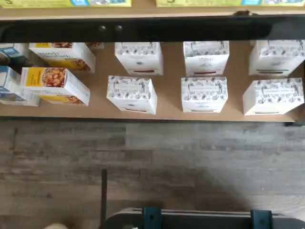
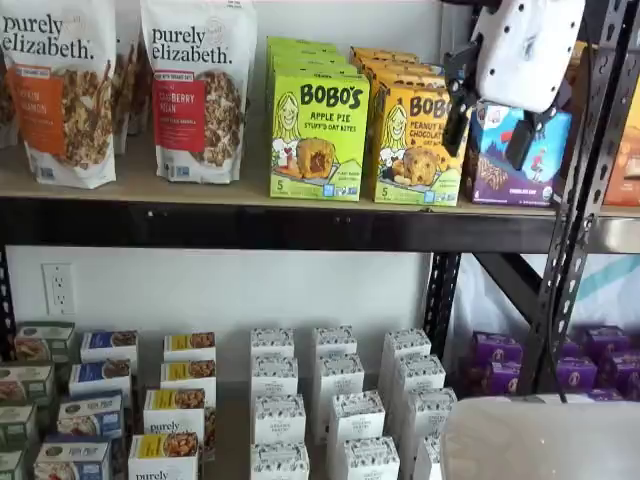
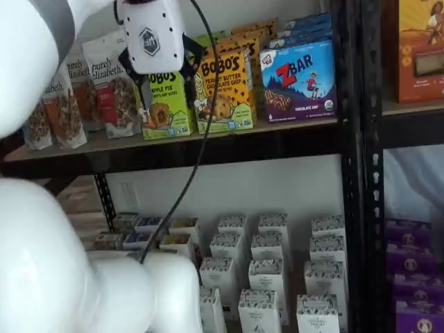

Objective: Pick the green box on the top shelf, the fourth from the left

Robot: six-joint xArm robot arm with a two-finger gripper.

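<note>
The green box (image 2: 318, 135) stands upright on the top shelf (image 2: 150, 185), printed "BOBO'S APPLE PIE", with more green boxes lined up behind it. In a shelf view my gripper (image 2: 490, 128) hangs out in front of the shelf, to the right of the green box and over the blue box. A plain gap shows between its two black fingers (image 2: 458, 115) and nothing is in them, so it is open. In a shelf view the gripper (image 3: 161, 69) covers the top of the green box (image 3: 166, 107) on the top shelf (image 3: 208, 135). The wrist view shows only the top shelf's front edge with the bottoms of boxes on it, a lower shelf and the floor.
A yellow-orange Bobo's box (image 2: 420, 145) stands right beside the green one, then a blue ZBar box (image 3: 300, 73). Granola bags (image 2: 198, 90) fill the shelf's left. A black upright (image 2: 580, 190) stands at the right. White cartons (image 1: 132, 93) sit on the lower shelf.
</note>
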